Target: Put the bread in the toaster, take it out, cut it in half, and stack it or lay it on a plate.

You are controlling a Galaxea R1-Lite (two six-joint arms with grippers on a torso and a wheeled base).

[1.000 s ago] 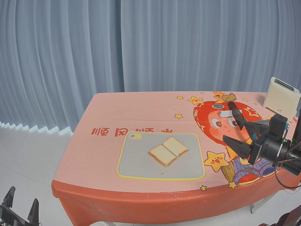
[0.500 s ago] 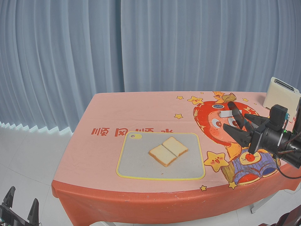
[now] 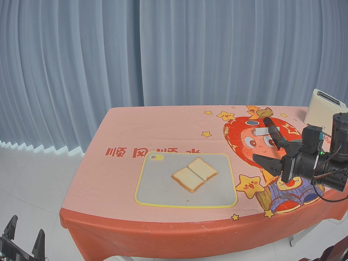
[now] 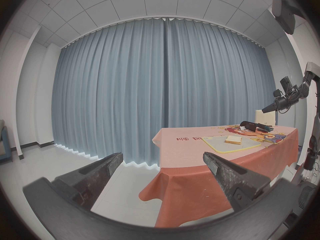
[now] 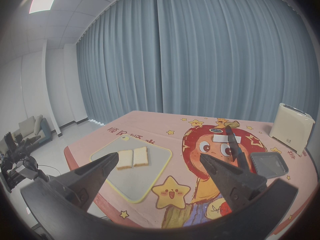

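Bread [image 3: 194,174]: two pale rectangular halves, seemingly touching, on grey yellow-rimmed board [image 3: 159,189], lower centre. Right gripper [image 3: 272,152], right edge: splayed wide, empty.

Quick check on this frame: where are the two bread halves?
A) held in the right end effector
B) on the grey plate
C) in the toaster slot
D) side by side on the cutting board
D: the bread halves lie flat, side by side on the cutting board, while the right end effector is open and empty, apart from them.
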